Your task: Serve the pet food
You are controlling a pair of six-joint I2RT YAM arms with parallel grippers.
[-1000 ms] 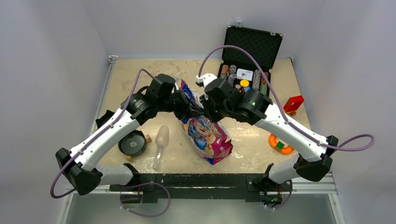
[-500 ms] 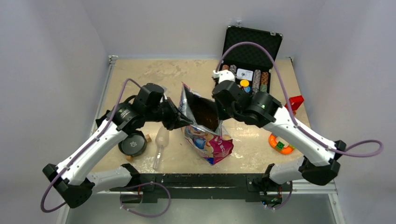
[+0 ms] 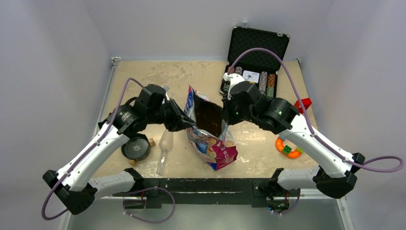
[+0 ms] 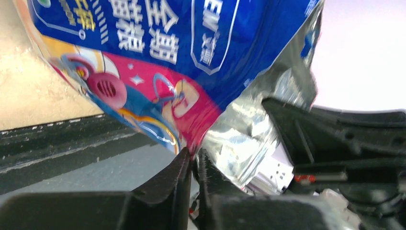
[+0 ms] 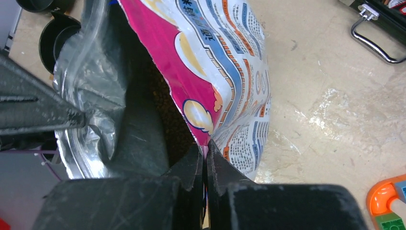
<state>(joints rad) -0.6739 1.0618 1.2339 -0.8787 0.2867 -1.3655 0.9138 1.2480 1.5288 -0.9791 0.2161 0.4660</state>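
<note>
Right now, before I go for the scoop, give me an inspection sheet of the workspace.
Surface: beige table top, scuffed, with pale stains.
Job's things: pet food bag held open at the middle, dark kibble showing inside; translucent scoop lying left of the bag; black bowl further left.
Clutter: open poker chip case at the far edge; red block; orange ring toy; small wooden blocks by the bowl.
Grippers: left gripper shut on the bag's left rim; right gripper shut on its right rim.
Cables: purple cables loop off both arms, apart from the bag.
Surroundings: plain pale walls; nothing else seen.
</note>
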